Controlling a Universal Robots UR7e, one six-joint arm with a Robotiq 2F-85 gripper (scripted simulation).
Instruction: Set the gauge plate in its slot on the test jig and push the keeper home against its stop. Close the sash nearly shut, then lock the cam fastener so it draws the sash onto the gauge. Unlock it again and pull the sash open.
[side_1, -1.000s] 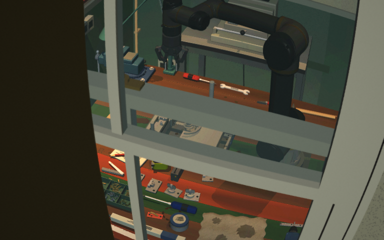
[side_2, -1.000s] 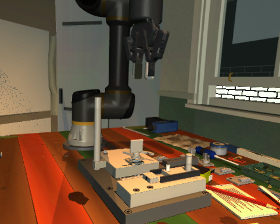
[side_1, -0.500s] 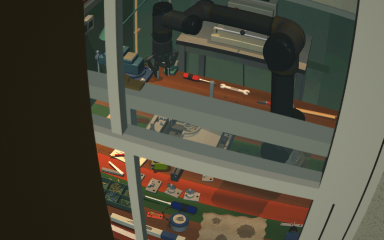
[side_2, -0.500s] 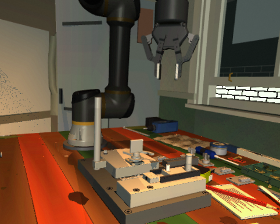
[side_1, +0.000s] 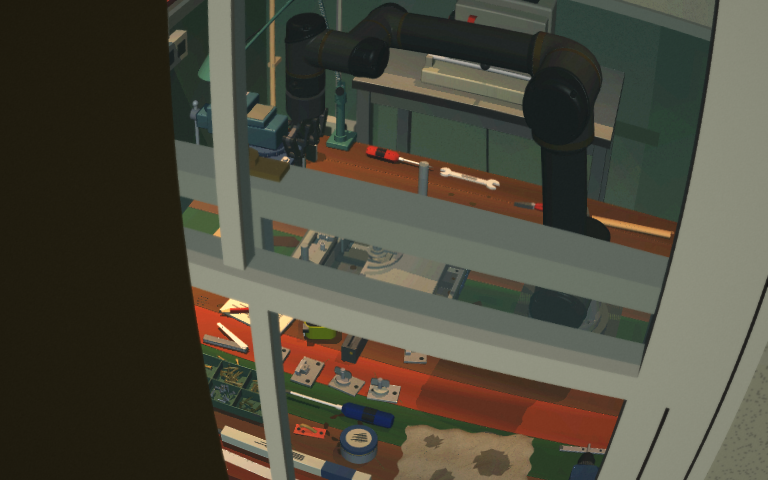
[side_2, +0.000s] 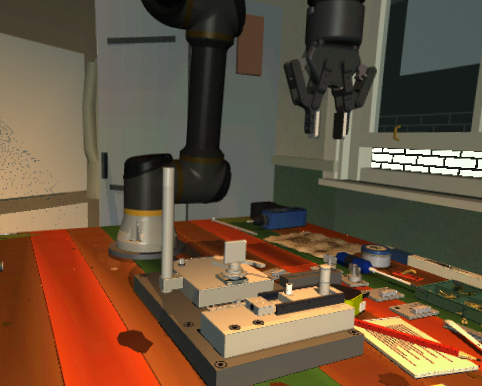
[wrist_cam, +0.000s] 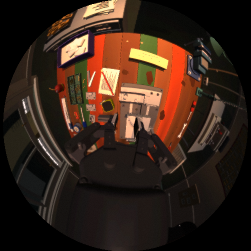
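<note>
The test jig (side_2: 245, 310) sits on the bench with its sash (side_2: 220, 282) lying on top, carrying the cam fastener (side_2: 235, 260). A tall grey post (side_2: 167, 227) rises at the jig's rear corner. A dark bar, perhaps the gauge plate (side_2: 312, 280), lies on the right part of the jig. In the wrist camera the jig (wrist_cam: 138, 110) lies below and ahead of the fingers, with a small dark block (wrist_cam: 105, 118) to its left. My gripper (side_2: 327, 125) hangs high above the bench, right of the jig. It is partly open and holds nothing.
The window frame (side_1: 362, 238) blocks much of the side camera. A notepad with a red pencil (side_2: 415, 345), a parts tray (side_2: 450, 295), small fastener plates (side_2: 385, 295), a blue screwdriver (side_2: 350, 260) and a tape roll (side_2: 377, 255) lie right of the jig. The arm's base (side_2: 145, 210) stands behind.
</note>
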